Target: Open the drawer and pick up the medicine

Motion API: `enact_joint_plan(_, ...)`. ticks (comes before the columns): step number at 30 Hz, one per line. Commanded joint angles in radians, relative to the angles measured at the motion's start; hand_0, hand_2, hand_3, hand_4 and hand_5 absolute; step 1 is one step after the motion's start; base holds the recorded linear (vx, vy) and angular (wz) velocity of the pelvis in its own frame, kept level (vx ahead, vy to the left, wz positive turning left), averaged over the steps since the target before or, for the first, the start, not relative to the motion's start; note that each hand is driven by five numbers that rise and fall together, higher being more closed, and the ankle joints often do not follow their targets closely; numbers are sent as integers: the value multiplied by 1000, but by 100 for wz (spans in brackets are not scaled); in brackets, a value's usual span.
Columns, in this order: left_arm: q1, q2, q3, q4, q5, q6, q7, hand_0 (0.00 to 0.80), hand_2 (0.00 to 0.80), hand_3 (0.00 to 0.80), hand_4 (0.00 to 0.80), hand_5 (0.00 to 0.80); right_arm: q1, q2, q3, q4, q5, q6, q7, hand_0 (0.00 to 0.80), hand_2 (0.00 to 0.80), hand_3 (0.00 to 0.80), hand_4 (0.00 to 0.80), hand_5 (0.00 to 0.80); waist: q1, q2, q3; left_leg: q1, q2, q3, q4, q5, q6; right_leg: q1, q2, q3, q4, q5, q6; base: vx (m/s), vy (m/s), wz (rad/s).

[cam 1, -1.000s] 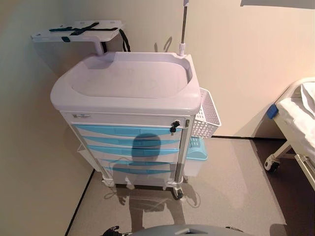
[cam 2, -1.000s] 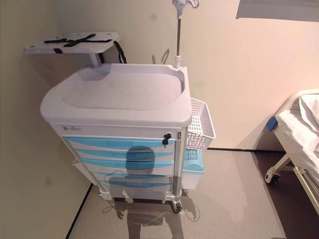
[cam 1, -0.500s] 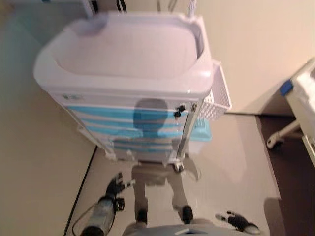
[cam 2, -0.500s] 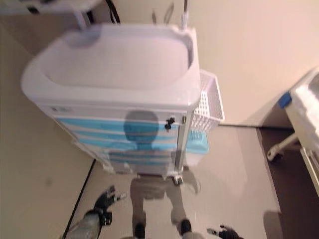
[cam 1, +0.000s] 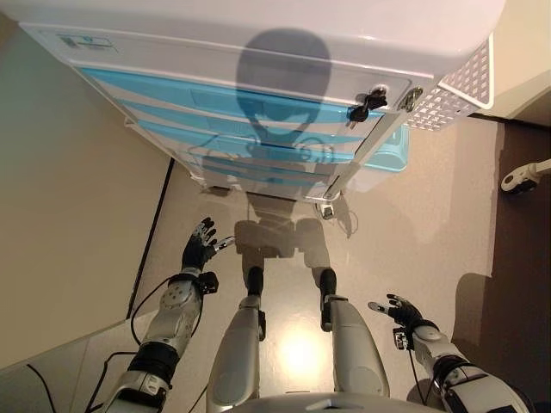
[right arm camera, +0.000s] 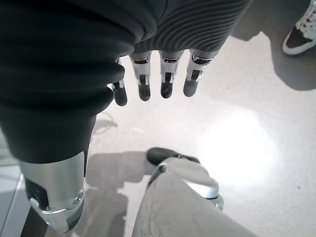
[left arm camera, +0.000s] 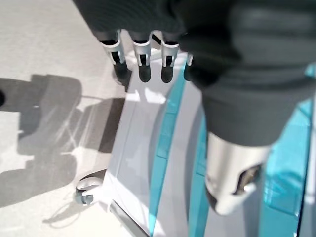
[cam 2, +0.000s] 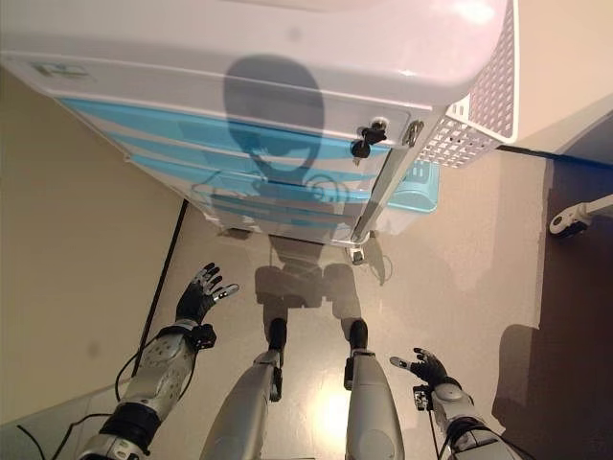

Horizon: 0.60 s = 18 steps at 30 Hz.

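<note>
White cart (cam 1: 258, 26) with blue-fronted drawers (cam 1: 215, 99) stands against the wall, all drawers closed; a black key (cam 1: 365, 105) sits in the lock at the top drawer's right end. No medicine is visible. Left hand (cam 1: 200, 247) hangs low before the cart's lower left corner, fingers relaxed and spread, holding nothing. Right hand (cam 1: 403, 311) hangs low to the right, well apart from the cart, fingers likewise extended and empty. White mesh basket (cam 1: 461, 86) hangs on the cart's right side.
</note>
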Motion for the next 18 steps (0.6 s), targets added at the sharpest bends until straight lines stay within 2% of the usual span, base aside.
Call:
enact_joint_plan(1, -4, -36, 45, -113, -100, -72, 28, 0, 0, 0, 0, 0, 35, -11, 31, -28, 50, -25, -24, 0, 0, 0, 0, 0, 11, -20, -53, -97, -66, 22, 151, -95, 61, -49, 14, 14, 35, 24, 5, -58, 8, 9)
enact_joint_plan(6, -51, -75, 72, -119, -261, -100, 2, 0, 0, 0, 0, 0, 27, -15, 31, -38, 64, -35, -25, 0, 0, 0, 0, 0, 5, -24, -61, -181, -66, 27, 248, -133, 62, -138, 11, 28, 141, -16, -5, -7, 1, 0)
enact_joint_plan(8, -79, -90, 78, -124, -396, -106, -39, 0, 0, 0, 0, 0, 23, -24, 33, -38, 62, -35, -17, 0, 0, 0, 0, 0, -2, -24, -68, -225, -64, 31, 298, -155, 66, -184, 11, 37, 186, -37, -10, 0, 0, 0)
enact_joint_plan(10, -92, -95, 76, -128, -425, -107, -49, 0, 0, 0, 0, 0, 23, -24, 34, -35, 59, -34, -16, 0, 0, 0, 0, 0, -4, -24, -74, -242, -62, 33, 313, -162, 66, -203, 11, 40, 205, -44, -11, 41, -5, -1)
enact_joint_plan(11, -104, -97, 78, -140, -447, -112, -55, 0, 0, 0, 0, 0, 19, -26, 36, -30, 58, -32, -15, 0, 0, 0, 0, 0, -5, -24, -74, -243, -60, 29, 344, -203, 65, -208, 15, 46, 237, -80, -11, 84, -13, -3)
enact_joint_plan(18, -219, -135, 80, -108, -590, -131, -85, 0, 0, 0, 0, 0, 6, -30, 52, -31, 53, -36, 4, 0, 0, 0, 0, 0, -21, -33, -101, -330, -50, 32, 423, -238, 65, -295, 20, 56, 305, -109, -18, 14, -6, -1)
